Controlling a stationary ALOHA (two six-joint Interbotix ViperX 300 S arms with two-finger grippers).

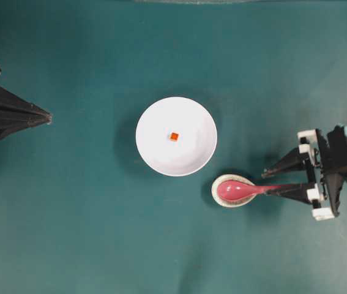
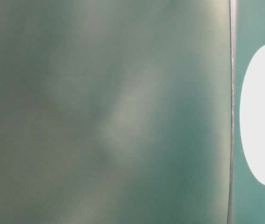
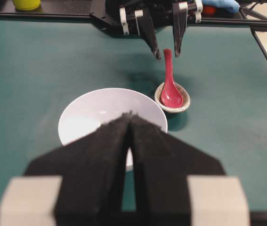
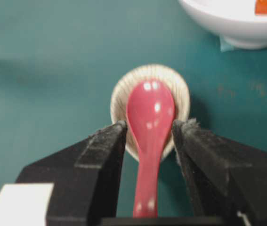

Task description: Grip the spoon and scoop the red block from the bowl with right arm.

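right gripper spread wide around the spoon handle, not pinching it.

in the right wrist view the two black fingers stand either side of the pink-red spoon's handle, with a gap on each side, the gripper pointing along the handle toward the scoop. the scoop rests in a small speckled dish, the handle sticking out over its rim toward the gripper. beyond the dish sits the white bowl, cut off by the frame edge, with the red block inside it near the middle. on the bowl's far side, well apart from it, the left gripper is pressed together. the table-level view is a blur.
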